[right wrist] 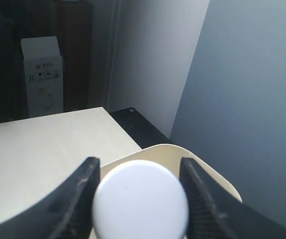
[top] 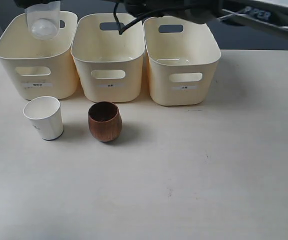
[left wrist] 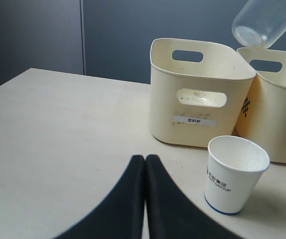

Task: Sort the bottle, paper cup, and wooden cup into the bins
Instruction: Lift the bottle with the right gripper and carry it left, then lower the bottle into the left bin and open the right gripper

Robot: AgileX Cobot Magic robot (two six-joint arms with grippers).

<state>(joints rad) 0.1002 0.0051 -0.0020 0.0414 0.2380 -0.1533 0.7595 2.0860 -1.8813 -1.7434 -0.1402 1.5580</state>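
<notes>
The clear bottle [top: 43, 22] hangs bottom-down over the left bin [top: 13, 60]. My right gripper [right wrist: 139, 163] is shut on the bottle's white cap [right wrist: 140, 201], one finger on each side, with the bin's rim [right wrist: 202, 169] beneath. The left wrist view shows the bottle [left wrist: 267, 20] above that bin [left wrist: 197, 99]. The paper cup [top: 43, 117] and the wooden cup [top: 104, 121] stand on the table in front of the bins. My left gripper [left wrist: 145, 159] is shut with nothing in it, low over the table, a short way from the paper cup [left wrist: 235, 174].
The middle bin [top: 108, 92] and the right bin [top: 184, 97] stand in a row beside the left one. My right arm [top: 184, 10] stretches across above them. A cardboard box [right wrist: 42, 74] stands beyond the table's far edge.
</notes>
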